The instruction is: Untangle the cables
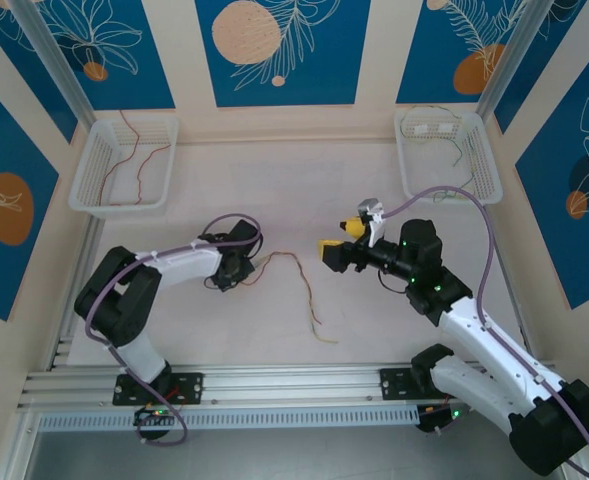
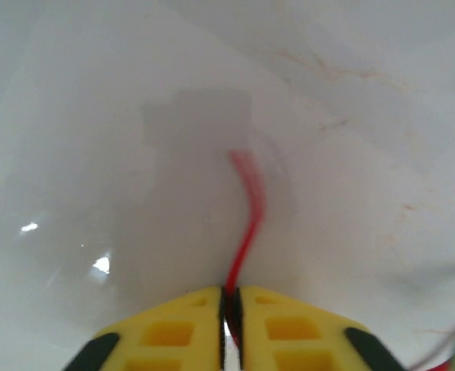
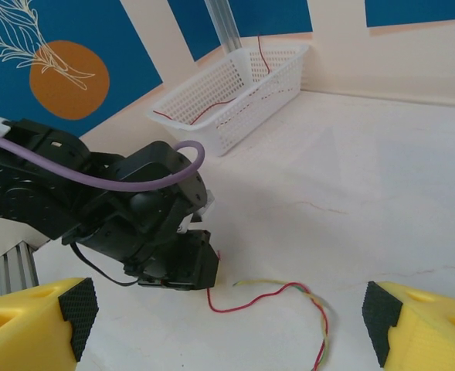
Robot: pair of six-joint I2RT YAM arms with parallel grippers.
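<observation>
A red wire (image 1: pixel 301 275) and a pale yellow-green wire (image 3: pixel 269 283) lie twisted together (image 3: pixel 320 328) on the table's middle, trailing toward the near edge. My left gripper (image 1: pixel 238 272) is down at the table, shut on the red wire's left end (image 2: pixel 250 209), which sticks out between its yellow fingers (image 2: pixel 173 332). In the right wrist view the left gripper (image 3: pixel 177 263) shows as a black block with the red wire (image 3: pixel 250 303) leaving under it. My right gripper (image 1: pixel 336 240) hovers open to the right of the tangle, its fingers (image 3: pixel 34 325) wide apart and holding nothing.
A white basket (image 1: pixel 86 170) at the back left holds red wires. Another white basket (image 1: pixel 486 165) at the back right holds pale wires. Aluminium rails run along the table's near edge (image 1: pixel 294 385). Thick purple cables loop off both arms.
</observation>
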